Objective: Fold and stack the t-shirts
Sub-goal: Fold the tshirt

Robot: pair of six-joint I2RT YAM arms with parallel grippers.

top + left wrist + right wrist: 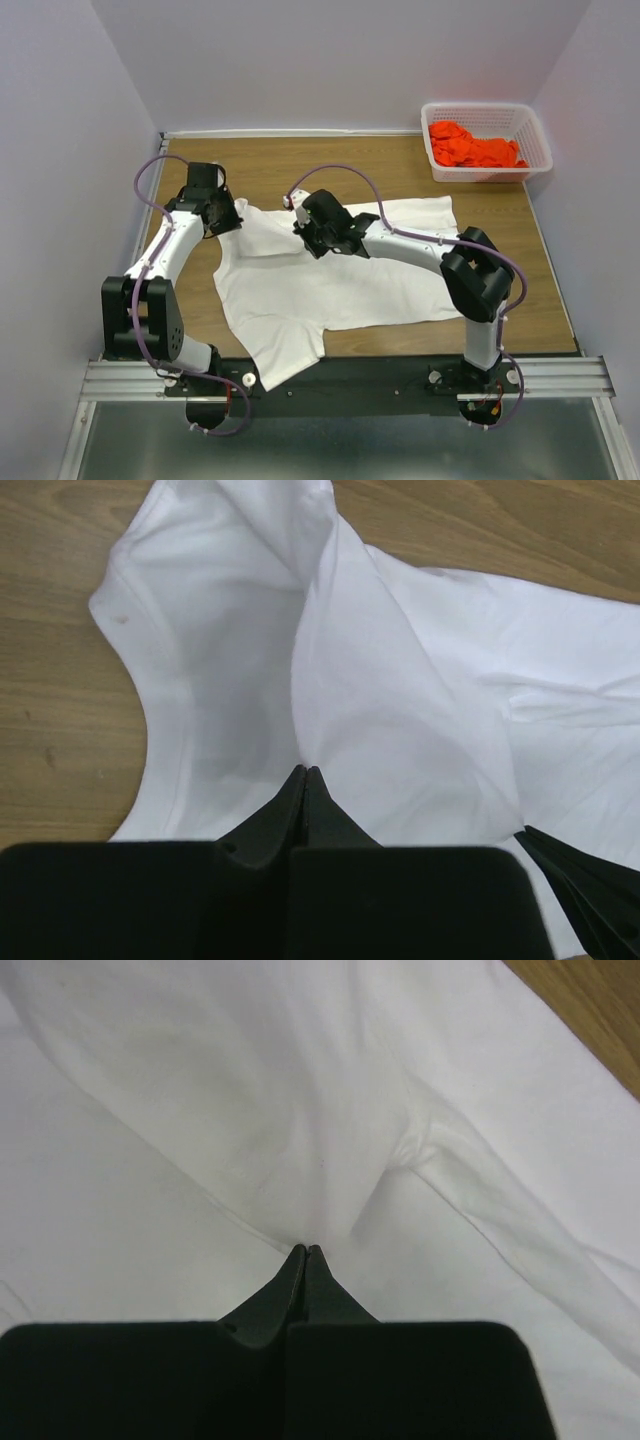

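Observation:
The large white t-shirt (330,285) lies spread over the wooden table, with one sleeve hanging over the near edge. My left gripper (236,216) is shut on the shirt's far left edge. In the left wrist view the white cloth (420,680) rises in a tented fold to the closed tips of the gripper (305,771). My right gripper (303,232) is shut on the shirt a little to the right, near its far edge. The right wrist view shows white fabric (200,1110) pinched at the tips of the gripper (306,1249). The orange-red t-shirt (470,148) lies crumpled in the basket.
The white lattice basket (487,107) stands at the table's far right corner. Bare wood (540,290) shows to the right of the shirt and along the far edge (60,680). A black part of the other arm (580,880) shows at the lower right of the left wrist view.

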